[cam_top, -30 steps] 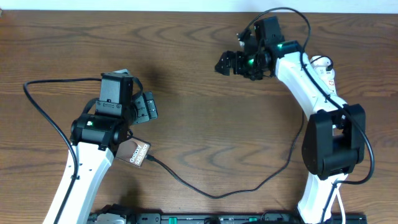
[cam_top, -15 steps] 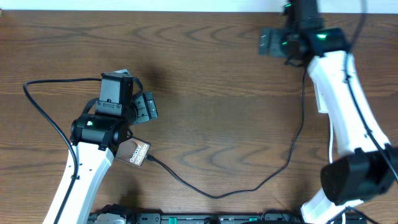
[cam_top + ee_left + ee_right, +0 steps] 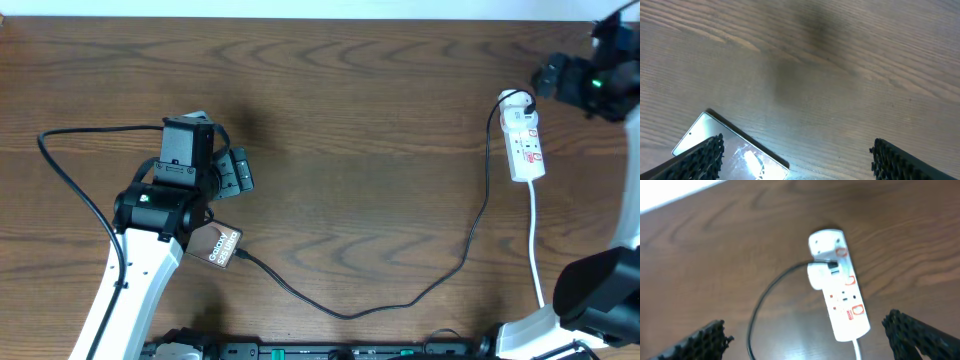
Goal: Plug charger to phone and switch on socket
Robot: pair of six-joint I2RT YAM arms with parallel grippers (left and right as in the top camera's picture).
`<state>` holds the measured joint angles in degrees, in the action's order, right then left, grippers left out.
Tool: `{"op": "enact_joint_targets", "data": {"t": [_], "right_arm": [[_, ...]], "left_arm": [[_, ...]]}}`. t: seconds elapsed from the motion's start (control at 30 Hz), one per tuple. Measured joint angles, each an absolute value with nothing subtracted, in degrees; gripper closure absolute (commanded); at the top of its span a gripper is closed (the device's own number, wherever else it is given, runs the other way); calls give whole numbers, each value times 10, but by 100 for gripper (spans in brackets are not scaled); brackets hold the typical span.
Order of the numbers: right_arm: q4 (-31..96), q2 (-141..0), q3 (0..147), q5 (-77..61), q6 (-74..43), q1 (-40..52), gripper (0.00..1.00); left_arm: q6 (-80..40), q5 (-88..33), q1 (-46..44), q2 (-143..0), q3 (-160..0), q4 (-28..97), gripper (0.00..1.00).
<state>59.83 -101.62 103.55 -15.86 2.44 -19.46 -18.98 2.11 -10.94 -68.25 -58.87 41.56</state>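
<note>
The phone (image 3: 735,147) lies glossy face up on the table (image 3: 840,65) under the left gripper (image 3: 797,148), jaws spread wide.

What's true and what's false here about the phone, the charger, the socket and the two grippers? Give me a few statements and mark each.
The socket lies on the table's right side. True.
The right gripper is shut on the socket. False: its jaws are open, holding nothing.
The charger cable runs from the socket to the phone. True.
The phone lies beside the socket. False: it lies far left, under the left arm.
The left gripper is open. True.
</note>
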Motion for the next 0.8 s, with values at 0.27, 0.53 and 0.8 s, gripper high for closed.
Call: {"op": "enact_joint_targets", "data": {"t": [0.27,0.53,0.8], "right_arm": [[577,-1016,1003,-287,195,-253,1],[402,-1018,855,-281,127,-253,1],[370,-1044,817,-275,105,-253,1]], "left_arm": [[-190,21,-109,-682,-589,415,7],[-190,21,-109,-683,-589,416,7],[-190,21,-109,-683,-589,416,7]]}}
